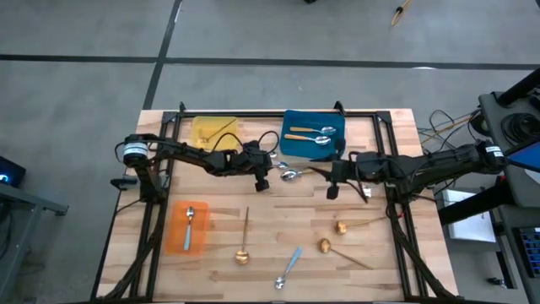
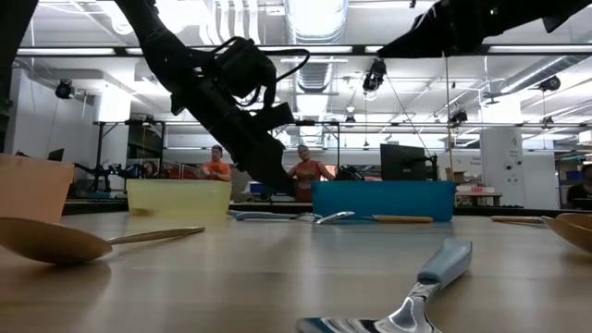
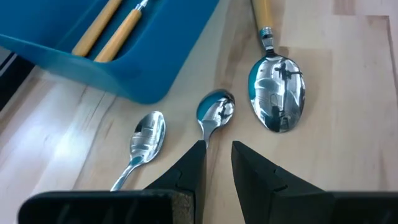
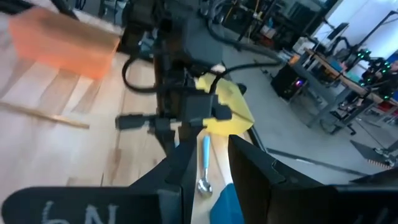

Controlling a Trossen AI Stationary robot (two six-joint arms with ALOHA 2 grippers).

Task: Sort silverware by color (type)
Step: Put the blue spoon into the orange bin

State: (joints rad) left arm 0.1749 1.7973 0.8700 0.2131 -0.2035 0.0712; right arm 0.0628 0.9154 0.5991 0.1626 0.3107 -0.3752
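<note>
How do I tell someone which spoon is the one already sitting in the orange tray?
Find the orange tray at the lower left of the high view, on the left arm's side. The single spoon lying in it has a silver bowl and a light-blue handle. The other blue-handled spoons lie on bare wood, as does the gold spoon.

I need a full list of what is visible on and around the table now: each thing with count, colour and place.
trays: 3; yellow tray and blue tray at the back, orange tray front left
orange-handled spoons: 3; two in the blue tray, one on the wood beside it
blue-handled spoons: at least 3; one in the orange tray, one at the front, one by the left tool
gold spoons: 3; on the wood, front
silver-bowled spoons: 1 more; just before the left tool
people: 2; orange shirts, room behind
left tool: nearly shut, beside the blue tray
right tool: nearly shut, mid-table
</note>
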